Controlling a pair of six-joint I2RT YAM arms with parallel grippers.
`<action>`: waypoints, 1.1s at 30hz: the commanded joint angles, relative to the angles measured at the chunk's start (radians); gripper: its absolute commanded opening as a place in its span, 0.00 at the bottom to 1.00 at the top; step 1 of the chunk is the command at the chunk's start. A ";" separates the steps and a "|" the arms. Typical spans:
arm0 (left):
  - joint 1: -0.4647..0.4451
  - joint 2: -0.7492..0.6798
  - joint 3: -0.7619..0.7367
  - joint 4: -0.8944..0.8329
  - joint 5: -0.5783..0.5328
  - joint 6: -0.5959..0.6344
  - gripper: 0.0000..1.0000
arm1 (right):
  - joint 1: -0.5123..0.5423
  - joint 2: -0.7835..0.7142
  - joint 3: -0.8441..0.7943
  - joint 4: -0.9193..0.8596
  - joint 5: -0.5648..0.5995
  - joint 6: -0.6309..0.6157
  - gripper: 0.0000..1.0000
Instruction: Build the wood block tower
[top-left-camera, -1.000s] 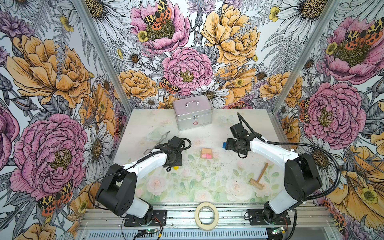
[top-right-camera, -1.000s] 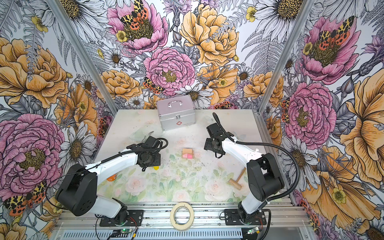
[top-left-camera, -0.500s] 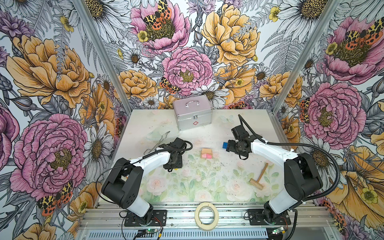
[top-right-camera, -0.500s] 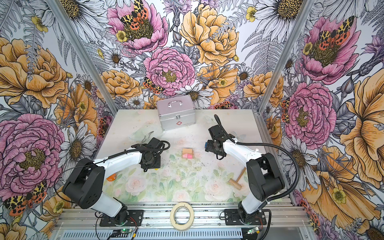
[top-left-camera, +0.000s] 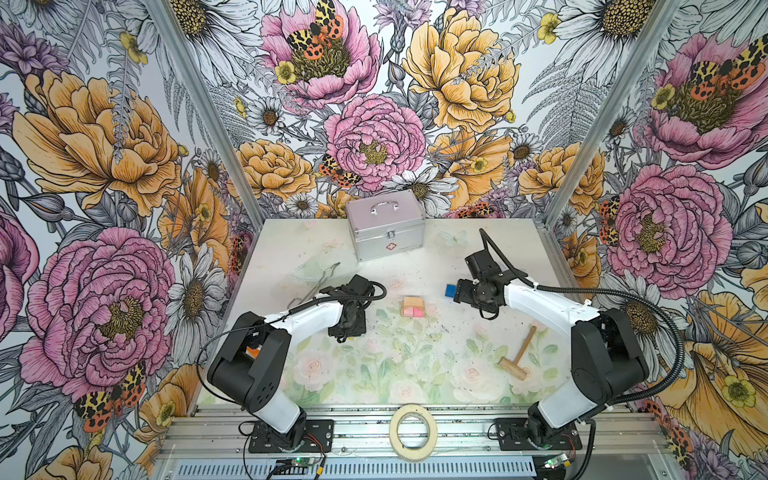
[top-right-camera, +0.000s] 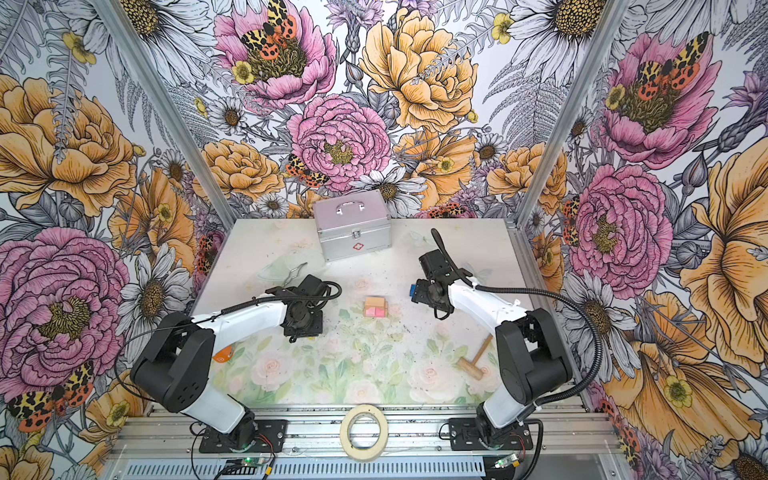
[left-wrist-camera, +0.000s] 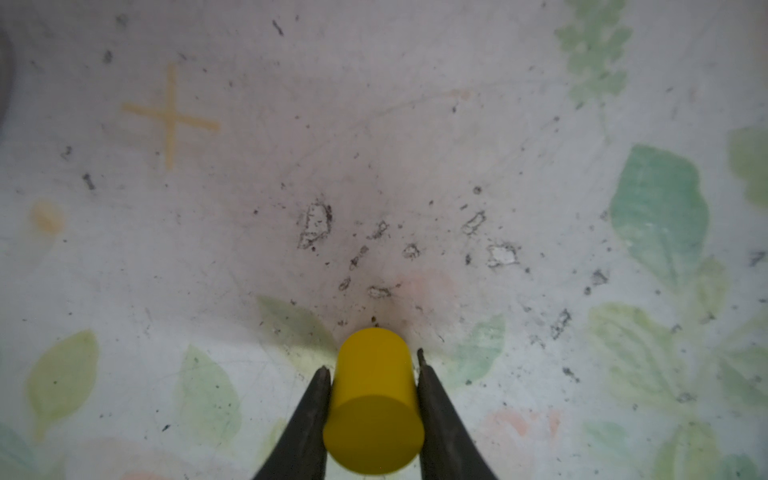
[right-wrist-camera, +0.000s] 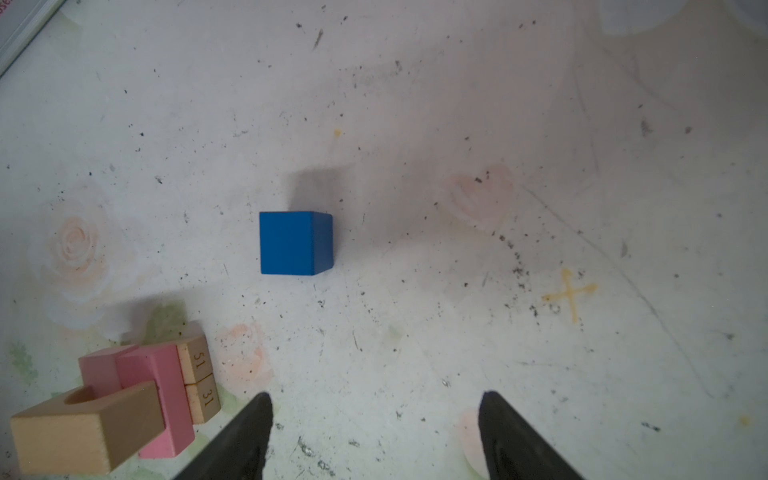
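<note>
The left gripper (left-wrist-camera: 372, 360) is closing. One second ago its jaws were standing much wider above the table (top-left-camera: 291, 249). Now, in the left wrist view, the two fingers are pressing on both sides of the cylinder (left-wrist-camera: 374, 399), so the gripper is grasping it. The cylinder seems to be resting on the table with its far end and is not yet lifted. In both top views the gripper body is hiding it, a little to the left of the stack (top-left-camera: 413, 306).

The right gripper (right-wrist-camera: 376, 394) is hardly moving in this same second. Its jaws are spread wide and it is holding nothing. It is hanging over the blue block (right-wrist-camera: 296, 243), which is lying alone just to the right of the stack and slightly behind it.

For the task this probably means that the picking of the cylinder is almost finished. The next move is likely a lift and a carry to the right, toward the stack. The round side is giving the fingers little contact, so the cylinder may slip or turn if the lift is too quick.
</note>
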 joint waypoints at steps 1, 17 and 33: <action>-0.005 0.008 0.041 0.004 0.014 0.000 0.23 | -0.007 -0.026 -0.005 0.025 -0.009 -0.007 0.80; 0.008 0.225 0.320 -0.001 0.039 0.084 0.21 | -0.025 -0.037 0.019 0.026 -0.016 -0.042 0.80; 0.009 0.350 0.416 -0.006 0.052 0.095 0.45 | -0.034 0.013 0.036 0.032 -0.030 -0.049 0.80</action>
